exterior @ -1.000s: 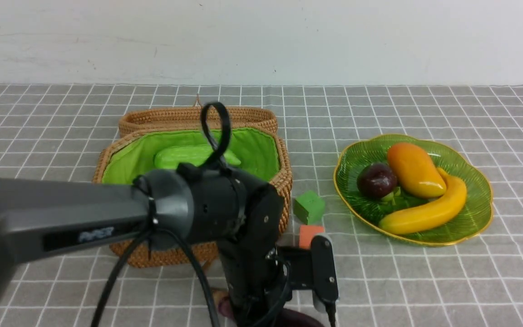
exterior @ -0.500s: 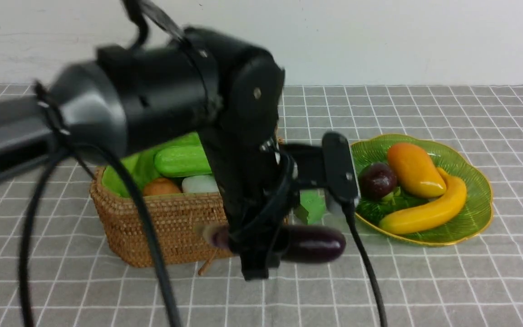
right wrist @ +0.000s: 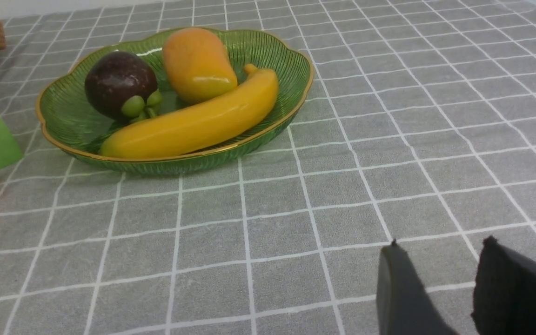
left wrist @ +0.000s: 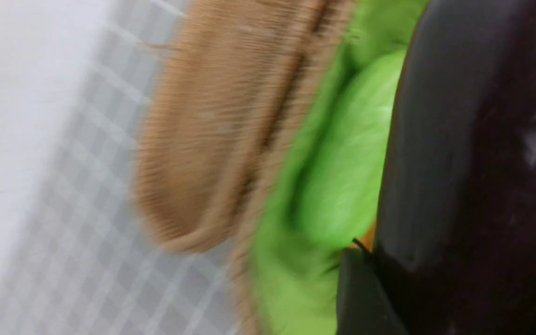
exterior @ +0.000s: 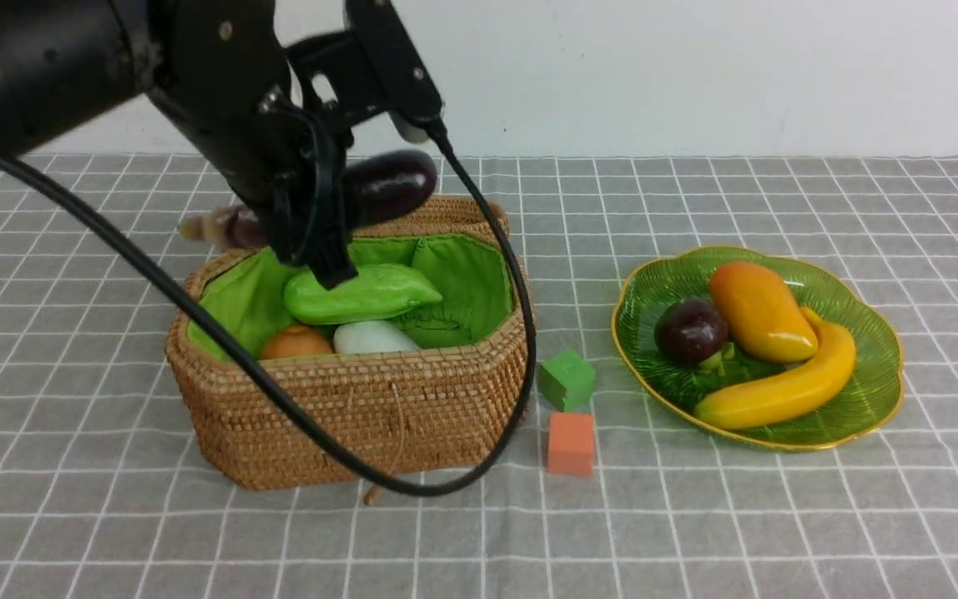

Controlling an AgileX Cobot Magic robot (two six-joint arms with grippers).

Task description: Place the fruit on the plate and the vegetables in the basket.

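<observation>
My left gripper (exterior: 313, 220) is shut on the dark purple eggplant (exterior: 387, 187), which hangs level over the back of the woven basket (exterior: 346, 408). In the blurred left wrist view the eggplant (left wrist: 472, 163) fills the space beside one finger (left wrist: 361, 293). The basket holds the green gourd (exterior: 358, 293), a brown-orange vegetable (exterior: 296, 341) and the white radish (exterior: 372, 337). On the green plate (exterior: 662, 279) lie the mango (exterior: 758, 309), mangosteen (exterior: 689, 330) and banana (exterior: 787, 387). My right gripper (right wrist: 441, 242) stands open over bare cloth, nearer to me than the plate (right wrist: 291, 60).
A green cube (exterior: 566, 378) and an orange cube (exterior: 570, 443) sit on the checked cloth between basket and plate. The shallow woven lid (exterior: 462, 212) lies right behind the basket. The left arm's cable (exterior: 446, 487) loops down in front of the basket.
My left gripper closed on the eggplant at the table's front edge, then lifted it up and back to above the basket. The plate and cubes have not moved.
</observation>
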